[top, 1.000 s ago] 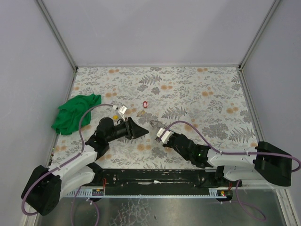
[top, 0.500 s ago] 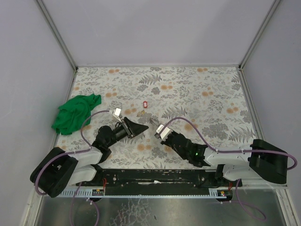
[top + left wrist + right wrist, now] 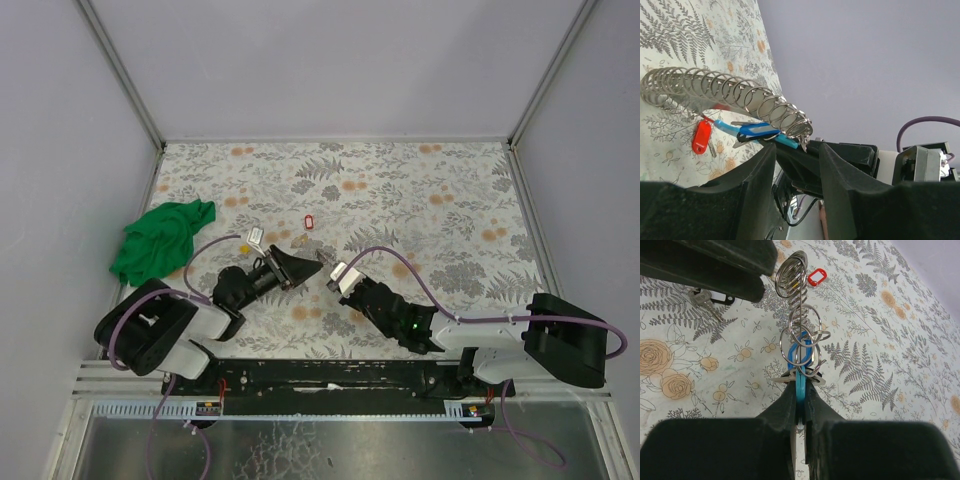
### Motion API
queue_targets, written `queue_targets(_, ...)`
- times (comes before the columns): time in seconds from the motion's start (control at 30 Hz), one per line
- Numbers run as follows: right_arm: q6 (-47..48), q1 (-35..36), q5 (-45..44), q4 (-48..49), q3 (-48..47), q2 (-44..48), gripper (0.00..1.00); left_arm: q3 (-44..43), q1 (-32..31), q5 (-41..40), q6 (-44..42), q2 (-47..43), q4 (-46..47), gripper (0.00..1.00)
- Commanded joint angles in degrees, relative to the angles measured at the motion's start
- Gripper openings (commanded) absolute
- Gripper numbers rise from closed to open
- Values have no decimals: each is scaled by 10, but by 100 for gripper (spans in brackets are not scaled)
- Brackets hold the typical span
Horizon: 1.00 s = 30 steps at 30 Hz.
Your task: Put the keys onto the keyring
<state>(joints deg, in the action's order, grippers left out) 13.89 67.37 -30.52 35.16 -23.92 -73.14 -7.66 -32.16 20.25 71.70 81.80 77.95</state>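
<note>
One blue-tagged key (image 3: 801, 375) sits clamped in the right tool (image 3: 800, 400), amid keyring (image 3: 725, 92) loops; the left tool (image 3: 796, 150) opposite stands parted.

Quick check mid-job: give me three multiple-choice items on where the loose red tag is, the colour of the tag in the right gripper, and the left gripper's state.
1. Where is the loose red tag?
A. in a gripper
B. on the table, beyond both arms' tips
C. off the table

2. The tag held in the right gripper is:
A. blue
B. red
C. yellow

3. The left gripper is:
A. shut on a key
B. open
C. out of view

Answers:
1. B, the top view shows it lying alone on the patterned surface.
2. A, the right wrist view shows a blue tag pinched there.
3. B, its jaws stand well apart in the left wrist view.
</note>
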Motion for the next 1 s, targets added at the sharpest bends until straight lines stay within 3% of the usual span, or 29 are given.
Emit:
queue_targets(0.0,-12,3,-3,32,-24,-2,0,-29,-10,-17,15,28,82,39)
queue_targets(0.3,-14,2,-1,33,-25,2,0,-24,-16,-36,43,75,126,35)
queue_targets(0.97,-19,3,5,31,-26,-2,0,-14,-16,-29,38,34,92,20)
